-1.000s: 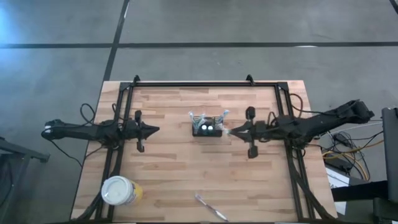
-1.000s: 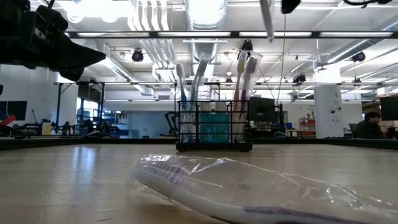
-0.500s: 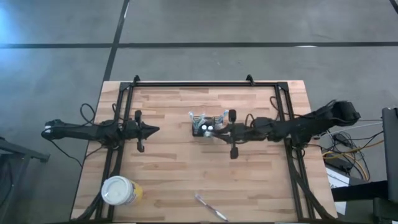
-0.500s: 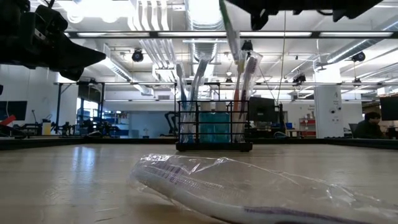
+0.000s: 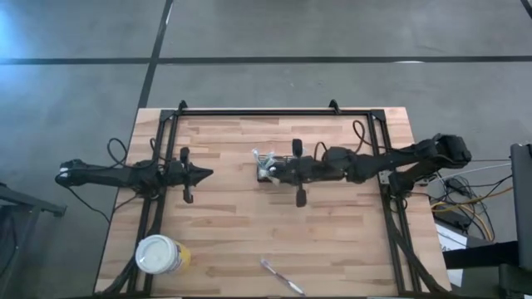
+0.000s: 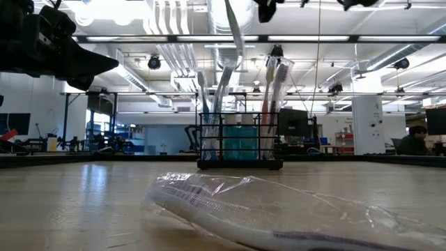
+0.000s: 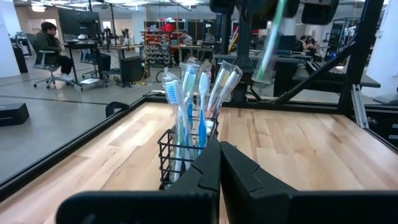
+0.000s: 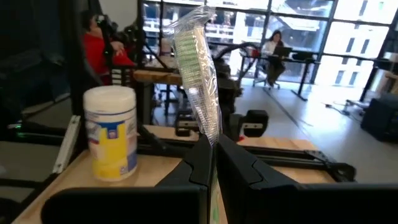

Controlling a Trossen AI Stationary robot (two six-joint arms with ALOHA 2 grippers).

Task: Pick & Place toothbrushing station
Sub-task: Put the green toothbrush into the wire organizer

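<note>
One wrapped toothbrush [image 8: 198, 81] stands upright in the shut right pincer [image 5: 278, 170] — directly above the toothbrushing station [image 5: 270, 169]; left pincer [image 5: 208, 174] shut, empty, well apart.

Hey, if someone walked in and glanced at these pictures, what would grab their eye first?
Probably the right claw, shut on a plastic-wrapped toothbrush held above the black toothbrushing station mid-table, which is already bristling with brushes. Next, another wrapped toothbrush lying at the table's near edge, and the yellow-labelled wipes canister at the near left corner.
</note>
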